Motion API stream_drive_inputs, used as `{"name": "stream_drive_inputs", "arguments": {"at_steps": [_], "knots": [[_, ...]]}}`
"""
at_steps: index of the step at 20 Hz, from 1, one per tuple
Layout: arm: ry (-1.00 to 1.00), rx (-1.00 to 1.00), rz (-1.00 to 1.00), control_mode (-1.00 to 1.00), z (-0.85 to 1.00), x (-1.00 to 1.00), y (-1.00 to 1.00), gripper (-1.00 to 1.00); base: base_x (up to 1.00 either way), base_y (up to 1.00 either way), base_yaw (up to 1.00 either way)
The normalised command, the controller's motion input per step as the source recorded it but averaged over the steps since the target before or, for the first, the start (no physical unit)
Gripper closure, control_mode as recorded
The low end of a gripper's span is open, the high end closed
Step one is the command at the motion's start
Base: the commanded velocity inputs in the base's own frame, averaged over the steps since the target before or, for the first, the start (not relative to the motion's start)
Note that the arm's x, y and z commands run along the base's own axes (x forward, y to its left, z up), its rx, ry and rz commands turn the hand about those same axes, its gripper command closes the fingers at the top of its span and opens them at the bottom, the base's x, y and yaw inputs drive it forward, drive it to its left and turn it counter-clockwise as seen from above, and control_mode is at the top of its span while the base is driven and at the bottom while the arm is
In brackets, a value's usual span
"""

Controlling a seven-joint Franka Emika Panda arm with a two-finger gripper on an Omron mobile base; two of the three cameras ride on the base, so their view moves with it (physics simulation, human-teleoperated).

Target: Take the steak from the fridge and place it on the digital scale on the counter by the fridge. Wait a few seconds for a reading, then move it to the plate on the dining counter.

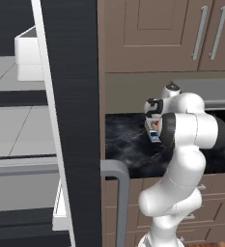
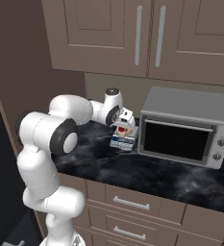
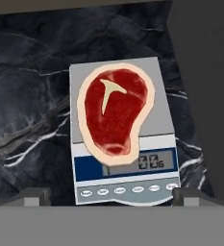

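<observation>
While the steak (image 3: 114,114) lies flat on the scale (image 3: 123,192), which sits on the black counter (image 3: 27,96) just beside the grey oven (image 2: 185,127), I judge I am in the waiting step for a reading. My gripper (image 3: 111,196) hangs above it, fingers spread wide and holding nothing. Next I would lower over the meat, close on it, lift and carry it to the plate. The open fridge door (image 1: 70,120) stands close on my left, so I must swing clear of it and the oven.
</observation>
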Motion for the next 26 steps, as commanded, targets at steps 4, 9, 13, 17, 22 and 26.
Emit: {"name": "stream_drive_inputs", "arguments": {"at_steps": [4,9,13,17,22,26], "knots": [[0.00,0.00,0.00,-1.00,-0.02,0.08,0.00,-1.00,0.00,0.00,0.00],[0.00,0.00,0.00,-1.00,0.00,0.31,0.00,-1.00,0.00,0.00,0.00],[0.00,0.00,0.00,-1.00,0.00,0.46,0.00,-1.00,0.00,0.00,0.00],[0.00,0.00,0.00,-1.00,0.00,0.06,-0.09,-1.00,0.00,0.00,0.00],[0.00,0.00,0.00,-1.00,-0.04,0.00,-0.08,-1.00,0.00,0.00,0.00],[0.00,0.00,0.00,-1.00,-0.12,0.00,-0.01,-1.00,0.00,0.00,0.00]]}}
